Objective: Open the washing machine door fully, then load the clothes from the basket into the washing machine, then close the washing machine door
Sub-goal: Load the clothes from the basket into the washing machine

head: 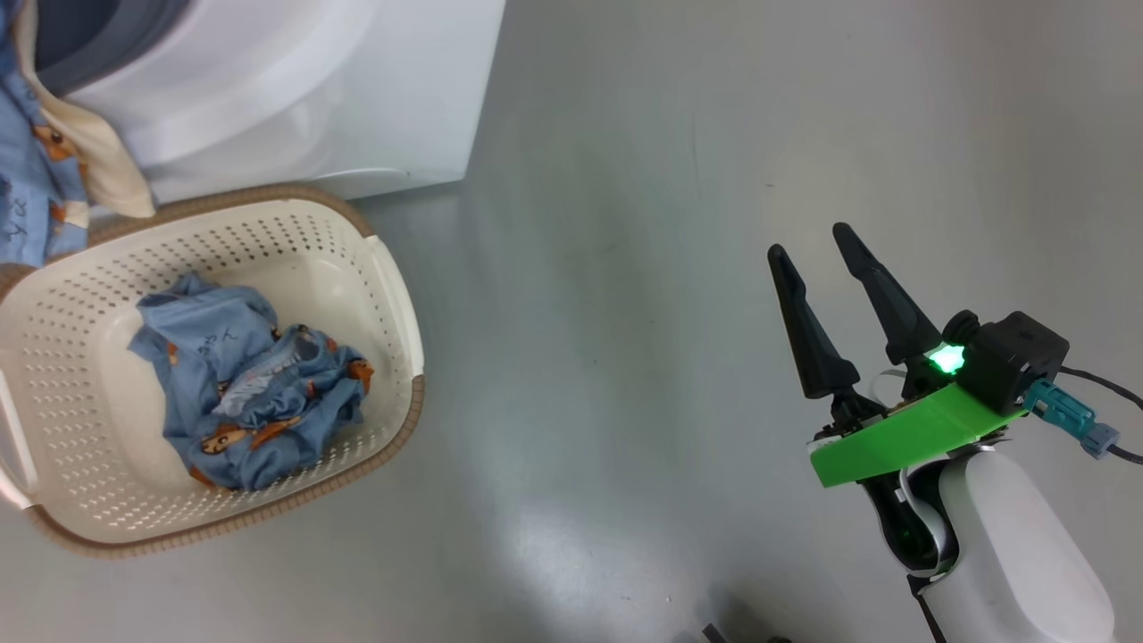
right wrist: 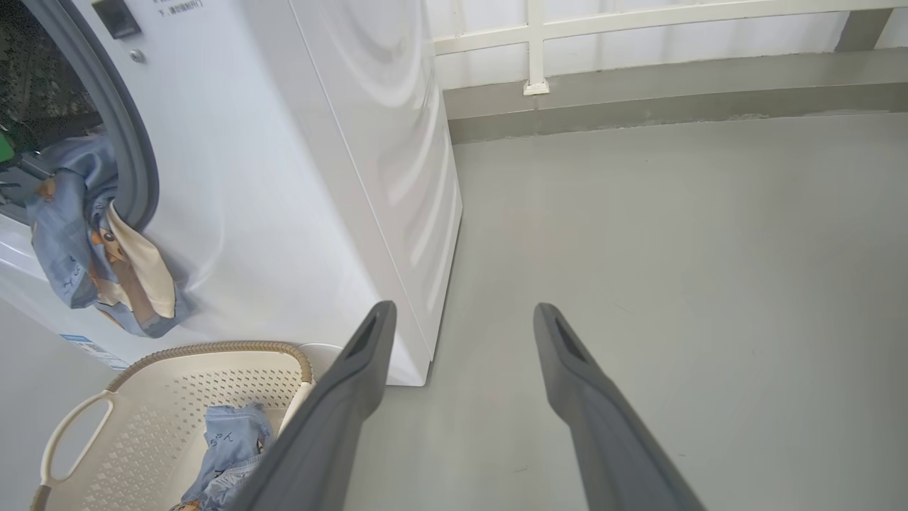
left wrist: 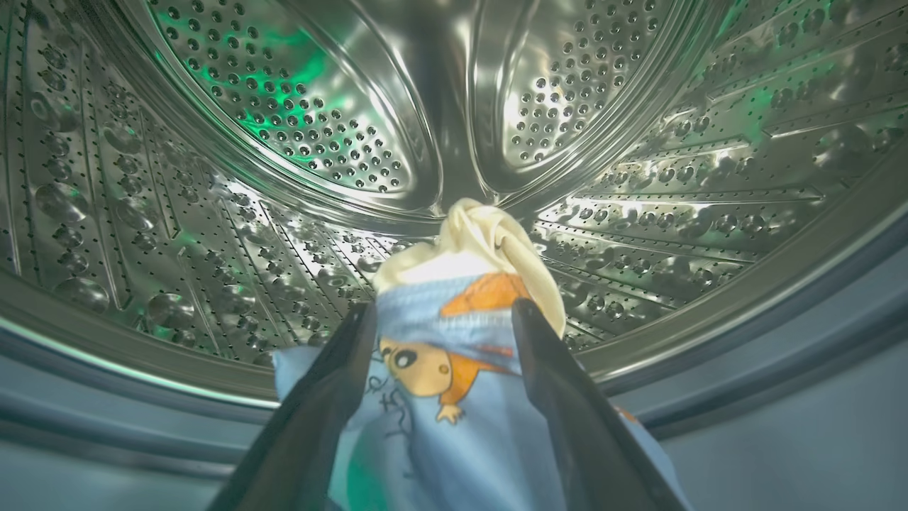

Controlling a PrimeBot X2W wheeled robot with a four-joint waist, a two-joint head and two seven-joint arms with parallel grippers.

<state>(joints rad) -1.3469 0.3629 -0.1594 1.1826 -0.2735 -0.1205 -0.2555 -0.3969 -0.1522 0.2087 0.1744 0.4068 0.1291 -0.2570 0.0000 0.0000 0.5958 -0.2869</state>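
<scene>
the left gripper (left wrist: 440,312) is at the mouth of the big white front-loading washing machine (head: 312,98). its jaws are spread wide, with a light blue cartoon-print garment (left wrist: 433,362) and a twisted cream-white cloth piece (left wrist: 482,241) lying between them, apparently not clamped. only the tip of this bundle reaches past the grey rubber gasket (left wrist: 801,319) into the steel perforated drum (left wrist: 284,113). the rest hangs out of the washing machine opening and down its front, above the small cream-white perforated plastic basket (head: 393,295) standing against the washing machine's lower front. a second crumpled light blue bundle (head: 241,384) lies in the basket. the right gripper (head: 809,239) hangs over the grey floor (head: 670,268), well to the side of the washing machine, jaws wide and empty. hazards: if the left arm withdraws now, the overhanging weight is likely to drag the garment out of the opening. fabric may also snag on a finger and follow it. cloth left across the gasket would be trapped when the door closes. push the bundle deeper before retracting.
</scene>
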